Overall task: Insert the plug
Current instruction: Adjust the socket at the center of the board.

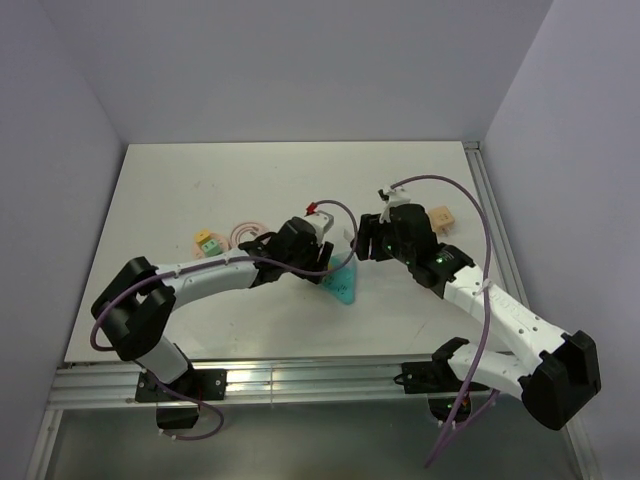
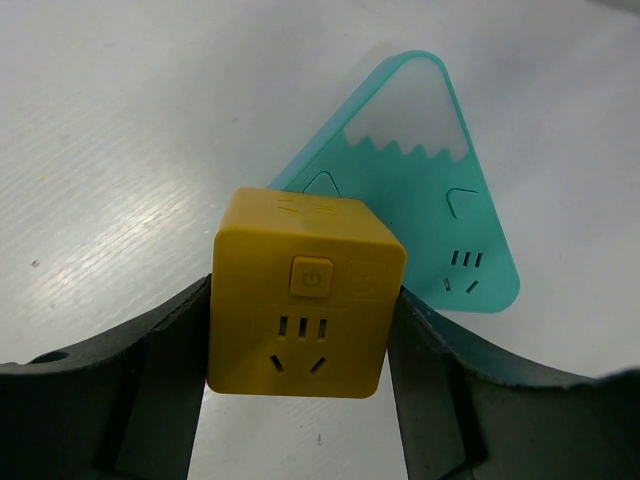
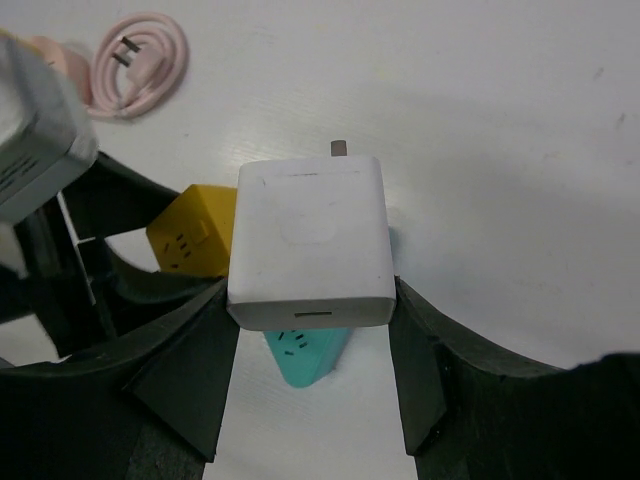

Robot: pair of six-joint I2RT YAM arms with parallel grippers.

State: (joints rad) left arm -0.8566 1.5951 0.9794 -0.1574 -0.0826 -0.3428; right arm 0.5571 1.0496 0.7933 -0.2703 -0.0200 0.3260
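Observation:
The plug (image 1: 210,248), a small mint-green block, lies on the table at the left, far from both grippers. My left gripper (image 2: 300,335) is shut on a yellow cube socket (image 2: 300,300), one finger pressed against each side, just in front of a teal mountain-shaped socket (image 2: 420,190) lying flat. My right gripper (image 3: 312,300) is shut on a plain white block (image 3: 310,235) with a metal prong showing at its far end. It hangs above the teal socket (image 3: 305,360), with the yellow cube (image 3: 190,235) to its left. Both grippers meet at the table's middle (image 1: 345,250).
A small orange-yellow piece (image 1: 205,237) touches the plug. A coiled pink cable (image 1: 246,234) lies between the plug and the left gripper. A beige block (image 1: 441,218) sits at the right, near the table's metal rail (image 1: 490,215).

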